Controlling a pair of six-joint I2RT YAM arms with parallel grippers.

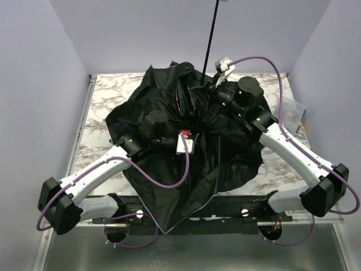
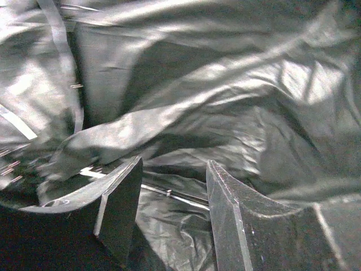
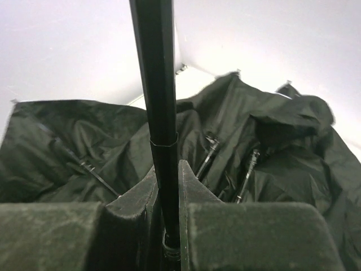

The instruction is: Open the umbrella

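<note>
Umbrella [image 1: 217,161], a compact folding type with its black fabric lining uppermost, lies canopy-down and part-spread across the white marble-patterned table [image 1: 101,101]. Its thin black telescopic shaft [image 1: 210,45] stands upward. The right gripper [image 3: 166,180] is clamped on the shaft low down, judged to be steadying it while the canopy is forced out. The left gripper [image 2: 174,186] has its jaws apart and holds nothing, poised over crumpled lining, probably to spread it. The thin metal ribs [image 3: 248,169] look slack, so opening is judged incomplete.

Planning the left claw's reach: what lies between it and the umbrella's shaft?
The umbrella's crumpled black canopy and thin ribs lie between the left claw and the shaft, seen in the top external view; the right claw grips that shaft.
</note>
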